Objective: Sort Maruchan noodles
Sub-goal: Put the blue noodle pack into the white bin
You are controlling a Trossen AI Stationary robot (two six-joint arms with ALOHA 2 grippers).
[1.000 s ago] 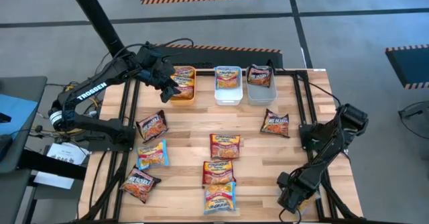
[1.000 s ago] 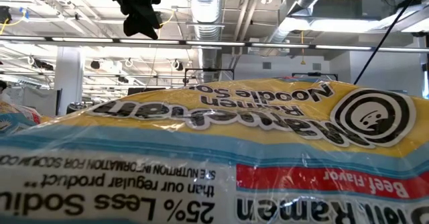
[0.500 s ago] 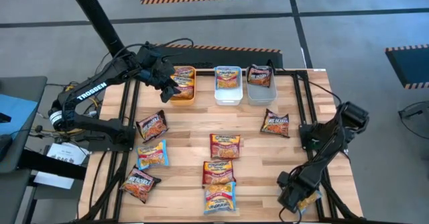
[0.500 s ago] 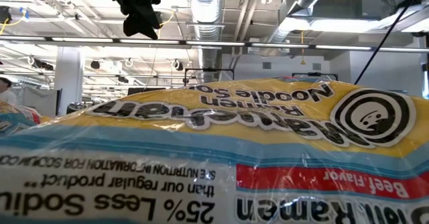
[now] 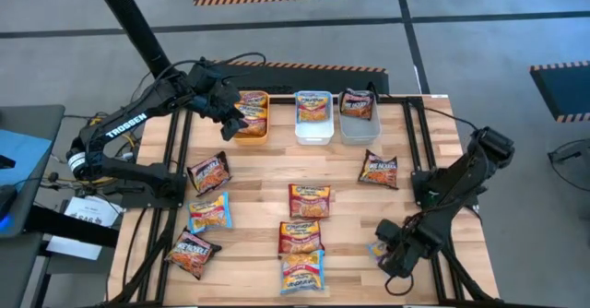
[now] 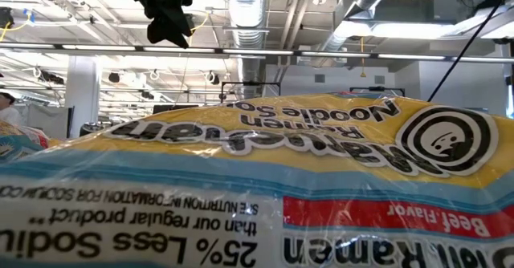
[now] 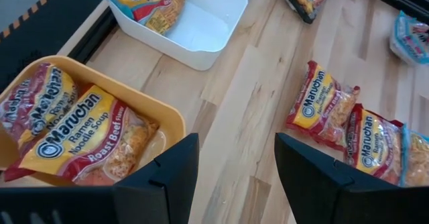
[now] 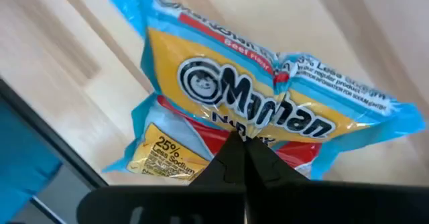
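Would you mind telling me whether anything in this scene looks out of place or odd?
Yes: a blue-and-yellow crinkly plastic ramen packet lies right against the table-level camera and blocks about the lower half of its view. Another blue-and-yellow packet hangs crumpled from the right hand, pinched by its middle near the table's right front corner.

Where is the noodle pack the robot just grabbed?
The blue packet hangs pinched in the right gripper over the table's front right corner, right of the loose blue packet.

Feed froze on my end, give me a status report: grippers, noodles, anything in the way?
Right gripper shut on a blue-edged packet at the table's near right edge. Left gripper open over the orange bin. A ramen packet blocks about the lower half of the table-level camera's view.
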